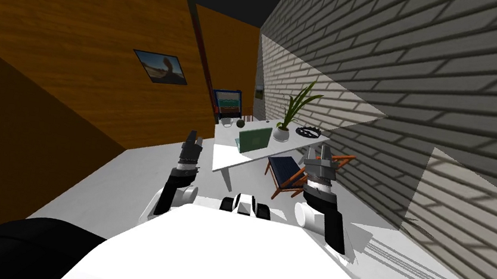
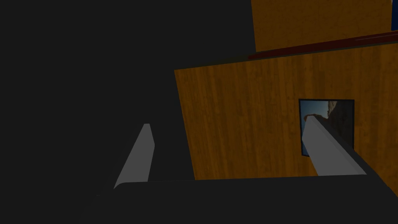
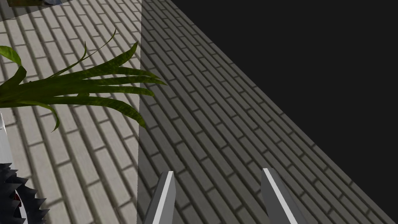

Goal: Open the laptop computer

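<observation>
Left gripper [image 1: 192,137]: fingers spread, empty. Laptop [image 1: 254,139]: green panel, on white table [image 1: 227,157], far ahead between both arms, well apart from each. Right gripper [image 1: 319,152]: fingers spread, empty. Neither arm plainly nearer.

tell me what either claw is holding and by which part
Nothing. The left claw and right claw are both open and empty, well short of the laptop.
</observation>
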